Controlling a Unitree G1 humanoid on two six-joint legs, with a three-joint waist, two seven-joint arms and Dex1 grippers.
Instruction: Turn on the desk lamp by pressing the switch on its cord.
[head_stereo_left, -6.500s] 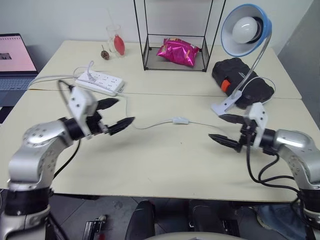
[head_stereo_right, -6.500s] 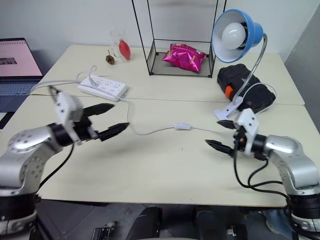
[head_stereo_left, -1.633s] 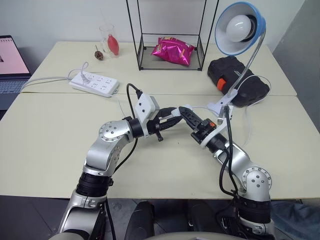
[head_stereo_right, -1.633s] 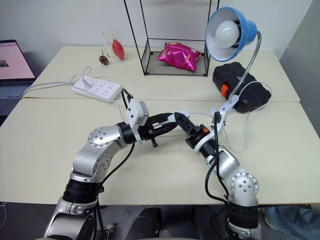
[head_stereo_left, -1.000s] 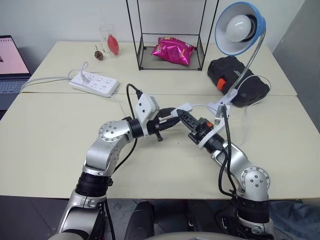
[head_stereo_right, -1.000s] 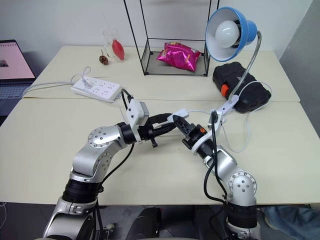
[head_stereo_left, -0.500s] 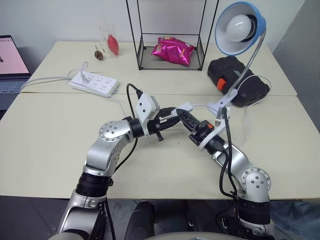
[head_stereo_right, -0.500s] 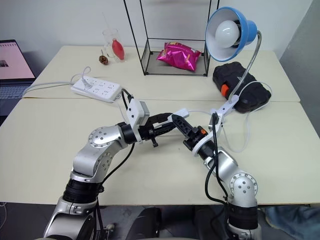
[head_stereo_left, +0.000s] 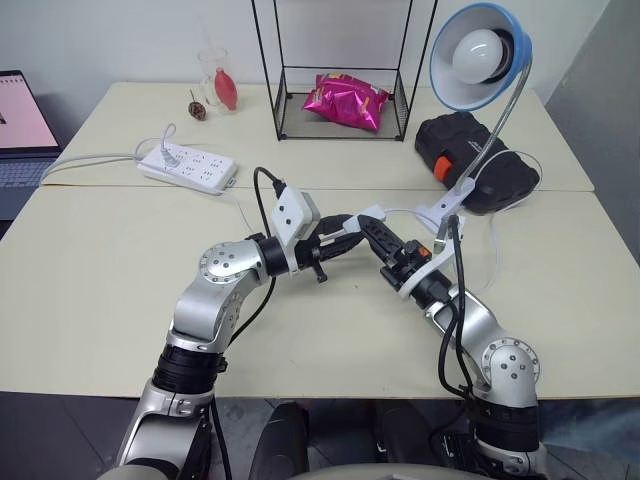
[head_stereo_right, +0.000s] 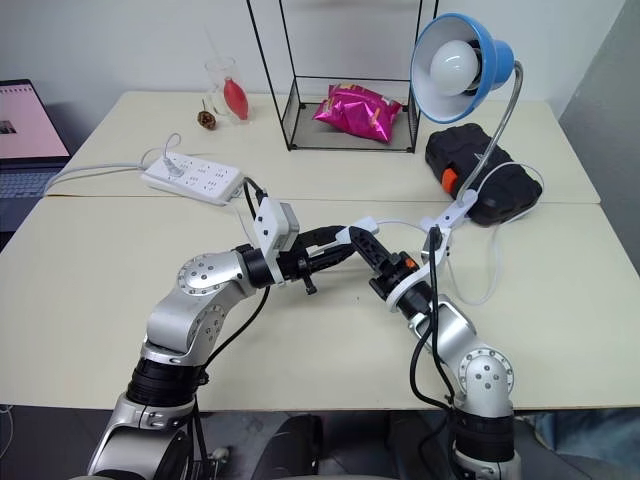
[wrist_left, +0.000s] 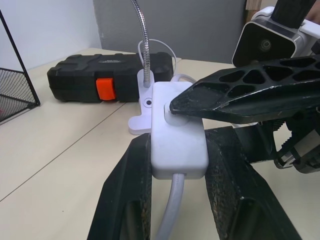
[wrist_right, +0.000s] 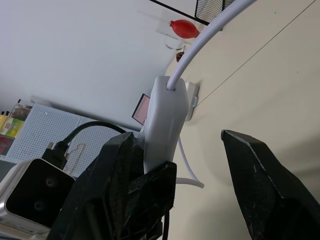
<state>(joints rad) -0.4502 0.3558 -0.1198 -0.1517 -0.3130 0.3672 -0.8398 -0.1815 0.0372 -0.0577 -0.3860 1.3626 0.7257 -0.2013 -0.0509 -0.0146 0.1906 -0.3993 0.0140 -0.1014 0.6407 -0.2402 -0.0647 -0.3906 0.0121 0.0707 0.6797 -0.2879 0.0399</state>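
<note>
My left gripper (head_stereo_left: 345, 228) is shut on the switch (head_stereo_left: 368, 213), a small white oblong block held above the middle of the table. In the left wrist view the switch (wrist_left: 177, 125) sits between my two black fingers, with the cord (wrist_left: 170, 215) leaving its near end. My right gripper (head_stereo_left: 372, 232) meets it from the right with its jaws open. One of its fingers (wrist_left: 240, 95) lies with its tip on the switch's top face, while the other finger (wrist_right: 255, 175) stands well apart. The desk lamp (head_stereo_left: 480, 55) stands at the back right on its white clip base (head_stereo_left: 445, 210).
A black case (head_stereo_left: 475, 160) lies behind the clip base. A wire rack (head_stereo_left: 340, 70) holding a pink bag (head_stereo_left: 345, 100) stands at the back centre. A white power strip (head_stereo_left: 188, 166) and a glass (head_stereo_left: 222, 85) are at the back left, with a laptop (head_stereo_left: 20, 120) at the far left.
The right gripper's jaws have closed part way beside the switch. Both arms stay where they were, and the left gripper keeps its hold.
</note>
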